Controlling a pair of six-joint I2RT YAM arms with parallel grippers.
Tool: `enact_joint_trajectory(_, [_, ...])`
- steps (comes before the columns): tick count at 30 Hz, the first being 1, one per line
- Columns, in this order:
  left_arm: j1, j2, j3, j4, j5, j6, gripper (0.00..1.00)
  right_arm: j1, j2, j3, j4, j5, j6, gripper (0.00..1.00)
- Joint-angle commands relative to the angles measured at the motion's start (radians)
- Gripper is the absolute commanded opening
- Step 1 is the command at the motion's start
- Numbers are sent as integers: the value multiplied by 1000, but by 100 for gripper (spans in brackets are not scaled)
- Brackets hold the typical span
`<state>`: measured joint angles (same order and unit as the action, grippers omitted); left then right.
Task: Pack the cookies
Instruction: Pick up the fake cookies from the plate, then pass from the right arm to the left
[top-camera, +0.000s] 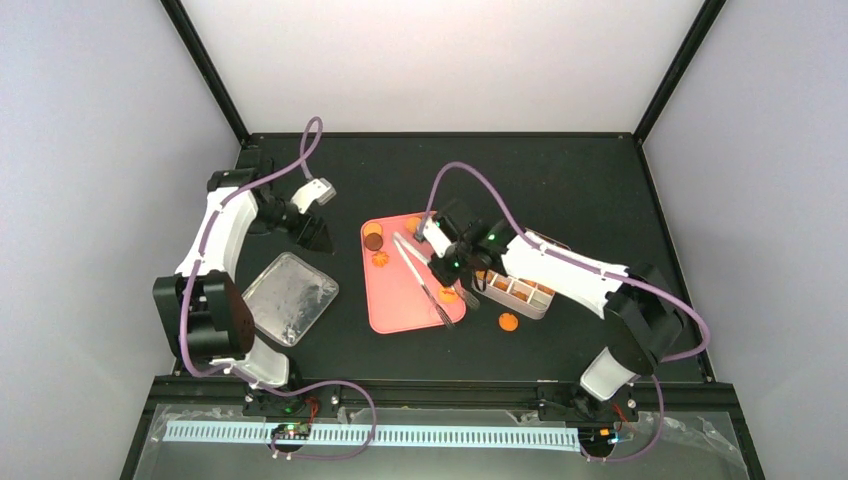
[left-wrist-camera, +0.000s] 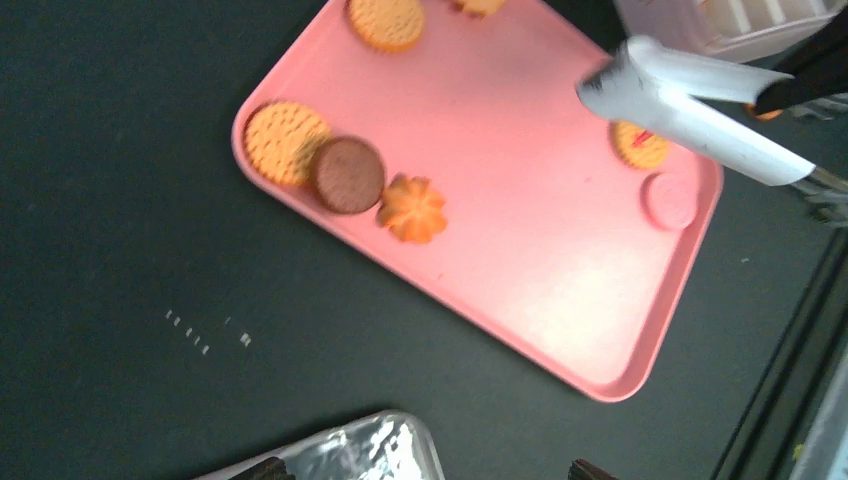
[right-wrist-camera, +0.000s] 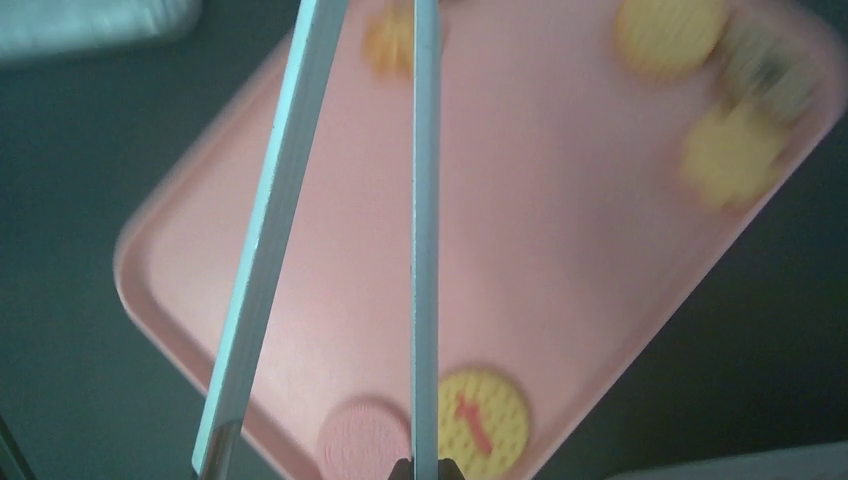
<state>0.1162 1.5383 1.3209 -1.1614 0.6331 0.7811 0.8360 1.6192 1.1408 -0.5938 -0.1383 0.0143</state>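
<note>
Right claw (top-camera: 452, 268) clamped on tongs (right-wrist-camera: 421, 200) above tray (left-wrist-camera: 560, 270); left claw (top-camera: 318, 232) open, empty. Cookies (left-wrist-camera: 347, 175) lie on tray. Best to straddle one cookie squarely, squeeze gently, lift level.

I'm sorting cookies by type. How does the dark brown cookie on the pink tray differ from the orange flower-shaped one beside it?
The dark brown cookie is a plain round disc; the orange flower-shaped cookie has a lobed edge. The brown one overlaps a golden dotted cookie; the flower one rests on bare tray. Both lie near one edge of the pink tray.
</note>
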Motion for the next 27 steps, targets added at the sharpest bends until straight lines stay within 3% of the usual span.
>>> enact_joint_trajectory(1, [-39,29,88,-34,121,-47,74,-20,-46,142,98,99,48,1])
enact_joint_trajectory(8, [-128,59,175,-32,312,-153,77,-56,2,306,378,112,185,1])
enact_joint_trajectory(15, [-160,16,230,-68,537,-280,80,-77,46,322,643,53,340,1])
enact_joint_trajectory(22, [-177,-101,160,-72,628,-362,80,-72,9,187,927,-60,529,1])
enact_joint_trajectory(27, [-177,-197,111,-85,653,-374,77,-38,-34,98,1028,-83,546,1])
